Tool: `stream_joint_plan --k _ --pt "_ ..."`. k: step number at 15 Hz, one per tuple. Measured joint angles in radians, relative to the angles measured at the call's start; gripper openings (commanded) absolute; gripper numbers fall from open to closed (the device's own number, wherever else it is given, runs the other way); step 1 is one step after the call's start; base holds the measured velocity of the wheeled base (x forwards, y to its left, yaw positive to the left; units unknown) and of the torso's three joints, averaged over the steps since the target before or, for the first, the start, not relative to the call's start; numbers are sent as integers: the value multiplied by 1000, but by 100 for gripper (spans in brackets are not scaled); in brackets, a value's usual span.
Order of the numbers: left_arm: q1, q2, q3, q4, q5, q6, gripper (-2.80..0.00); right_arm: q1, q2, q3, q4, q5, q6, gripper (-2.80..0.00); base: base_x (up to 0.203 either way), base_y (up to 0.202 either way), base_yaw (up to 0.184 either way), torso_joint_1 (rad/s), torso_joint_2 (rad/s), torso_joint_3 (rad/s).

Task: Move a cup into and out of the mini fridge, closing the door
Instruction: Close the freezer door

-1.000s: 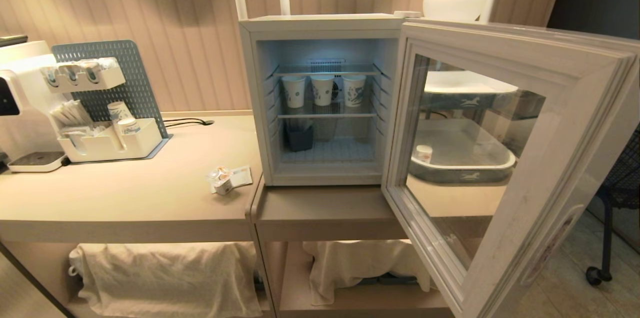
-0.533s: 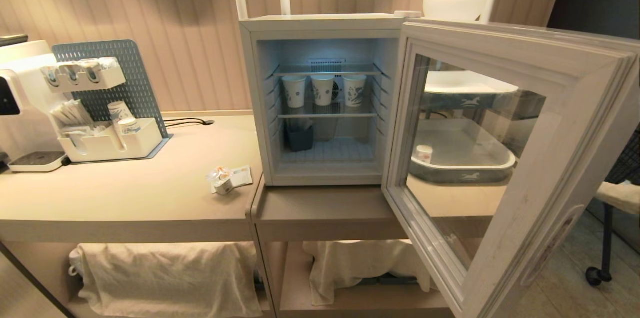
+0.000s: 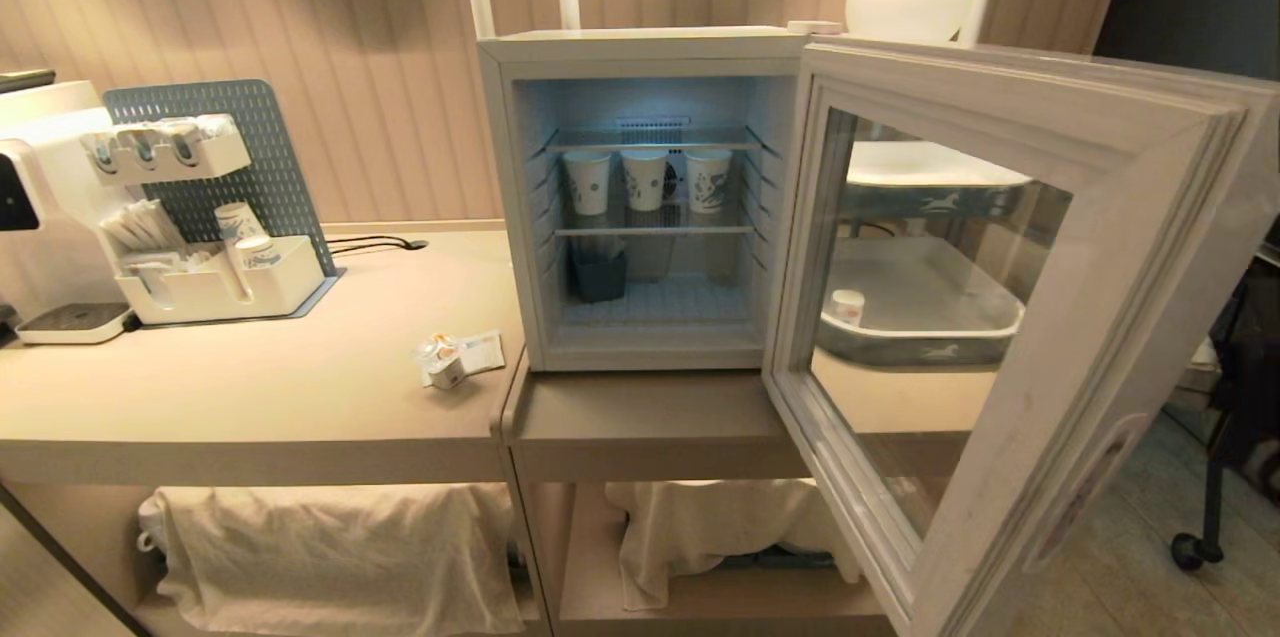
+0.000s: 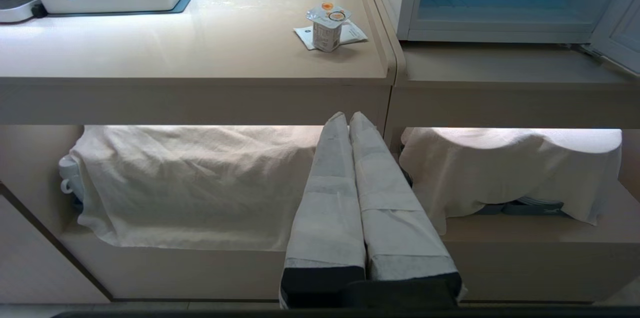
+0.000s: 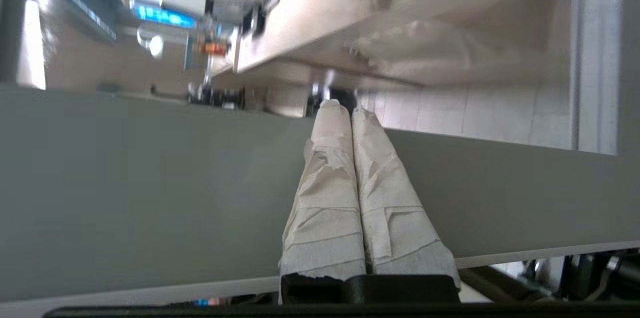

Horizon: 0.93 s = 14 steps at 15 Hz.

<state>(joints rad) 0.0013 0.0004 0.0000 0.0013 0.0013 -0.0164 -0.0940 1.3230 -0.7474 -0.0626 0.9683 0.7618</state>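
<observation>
Fridge (image 3: 640, 47) door (image 3: 1010, 317) swung wide open to the right. Cup (image 3: 447, 362) upright on counter (image 3: 250, 387), just left of fridge, resting on a paper slip (image 4: 350, 33). Left gripper (image 4: 348, 117) pressed together, empty, low before the shelf cloth (image 4: 190, 178). Right gripper (image 5: 345, 106) pressed together, empty, against door's outer face.

Left gripper (image 4: 348, 117) with tapered fingers wrapped in white tape, black base, right gripper (image 5: 340, 107) likewise, tape wrinkled and torn
</observation>
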Motion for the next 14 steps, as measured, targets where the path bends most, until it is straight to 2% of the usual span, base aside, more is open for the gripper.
stream_joint_plan --k 2,5,8,12,14 --pt "0 0 0 0 0 0 -280 129 34 -45 -8 -102 19 -280 0 0 0 0 0 0" --pt "0 0 0 0 0 0 -280 355 145 -136 -54 -344 22 -280 0 0 0 0 0 0" --pt "0 0 0 0 0 0 -280 538 296 -346 -59 -578 2 -280 0 0 0 0 0 0" --pt "0 0 0 -1 0 -2 -280 686 550 -731 4 -830 -117 -280 0 0 0 0 0 0" --pt "0 0 0 -1 0 -2 -280 726 694 -937 7 -1039 -234 -280 0 0 0 0 0 0"
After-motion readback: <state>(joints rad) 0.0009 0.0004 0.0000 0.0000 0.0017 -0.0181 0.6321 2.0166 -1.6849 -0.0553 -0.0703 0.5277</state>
